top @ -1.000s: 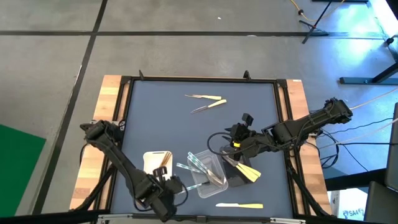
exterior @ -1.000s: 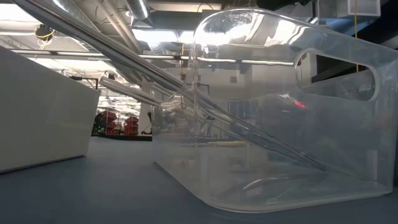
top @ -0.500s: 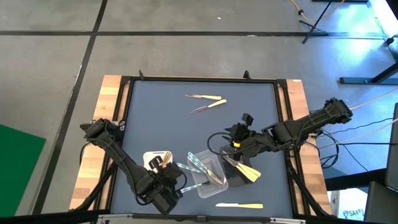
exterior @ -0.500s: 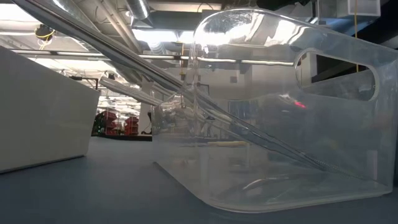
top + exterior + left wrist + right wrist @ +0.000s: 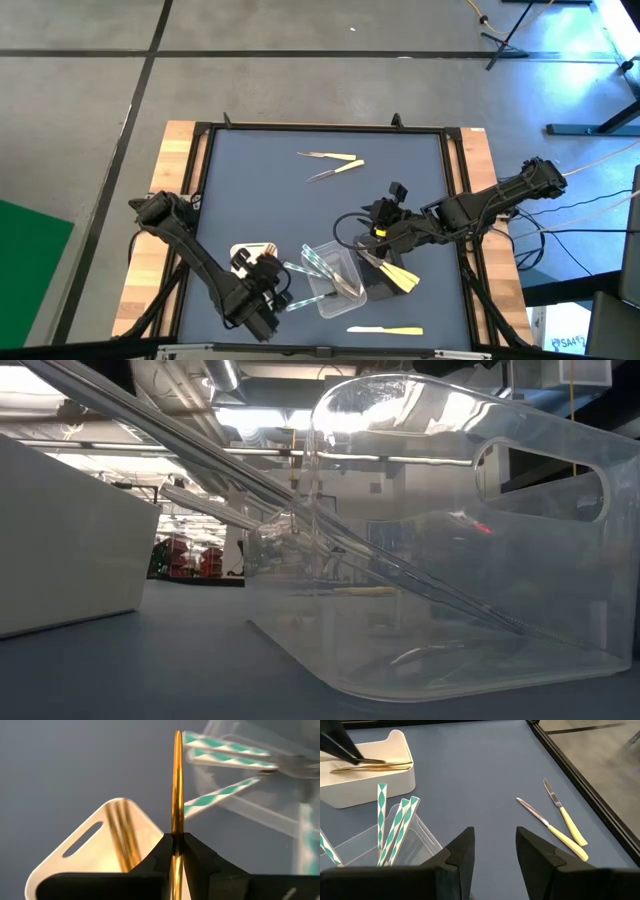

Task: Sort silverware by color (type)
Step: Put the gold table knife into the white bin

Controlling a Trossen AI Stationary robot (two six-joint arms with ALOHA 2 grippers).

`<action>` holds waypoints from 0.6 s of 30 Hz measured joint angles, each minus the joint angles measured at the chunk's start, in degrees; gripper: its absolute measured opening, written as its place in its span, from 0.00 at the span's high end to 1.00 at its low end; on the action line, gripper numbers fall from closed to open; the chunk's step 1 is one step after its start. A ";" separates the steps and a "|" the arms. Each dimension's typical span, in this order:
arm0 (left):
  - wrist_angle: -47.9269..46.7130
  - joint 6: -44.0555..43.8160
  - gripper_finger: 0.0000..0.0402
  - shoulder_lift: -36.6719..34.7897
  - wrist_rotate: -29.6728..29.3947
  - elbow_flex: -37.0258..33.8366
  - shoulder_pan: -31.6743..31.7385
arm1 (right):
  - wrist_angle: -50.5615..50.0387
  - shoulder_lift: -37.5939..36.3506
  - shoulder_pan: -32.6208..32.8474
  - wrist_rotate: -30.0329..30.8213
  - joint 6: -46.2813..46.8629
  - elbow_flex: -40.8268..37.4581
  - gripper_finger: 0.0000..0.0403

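My left gripper is shut on a thin golden-brown utensil, seen edge-on in the left wrist view. It hangs over the white tray, where other brown utensils lie. Beside it, the clear tray holds utensils with green-and-white striped handles that lean on its rim. My right gripper stands open and holds nothing, above the table's middle right. Two yellow-handled knives lie on the far part of the mat. Another pale one lies by the near edge. My left gripper pinches the golden-brown utensil's two flat faces between its two fingers, some way along its length. The longer part sticks out ahead of the fingertips. The fingers slant down from the table's near side. The utensil lies about level over the white tray; whether it touches the tray, I cannot tell.
A black tray with yellow utensils sits right of the clear tray, under my right arm. The low view is filled by the clear tray's wall and the white tray's side. Open mat lies at the far left.
My left gripper has gone from the table's near edge toward the far edge, over the white tray. It has sunk a little and rolled its wrist, and it has stayed shut on the brown utensil.
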 joint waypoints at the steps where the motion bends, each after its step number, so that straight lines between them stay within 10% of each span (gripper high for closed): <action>1: 0.00 -1.29 0.94 0.00 0.00 -1.04 0.00 | 0.00 0.00 0.00 0.00 0.00 0.00 0.67; 18: 3.32 -13.50 0.94 0.04 3.28 -10.54 -0.33 | 0.02 0.00 0.00 0.00 0.00 0.00 0.67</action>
